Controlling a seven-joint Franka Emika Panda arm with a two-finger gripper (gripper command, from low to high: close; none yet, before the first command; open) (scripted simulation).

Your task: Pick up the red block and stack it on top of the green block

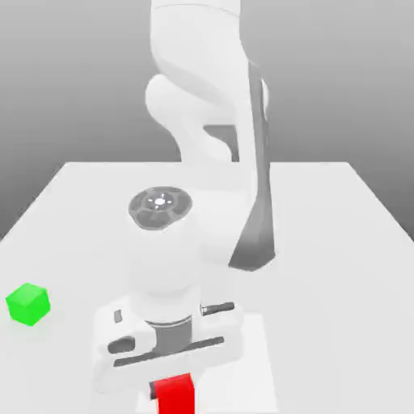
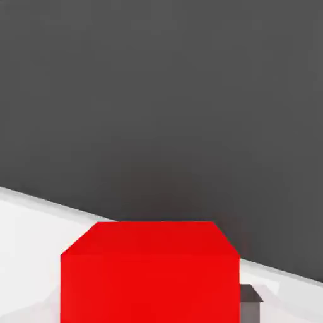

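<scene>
The grasp looks made, but the stacking is all to do: the green block [image 1: 28, 305] sits bare near the table's [image 1: 340, 267] edge on the exterior view's left. The red block [image 1: 175, 398], well apart from it and far from the table's back edge, lies between the fingers [image 2: 250, 312], closed on its sides; whether it is lifted, I cannot tell.

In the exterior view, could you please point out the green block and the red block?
Green block [image 1: 28, 305]: exterior view, middle of the block.
Red block [image 1: 176, 396]: exterior view, its side facing the camera.
</scene>
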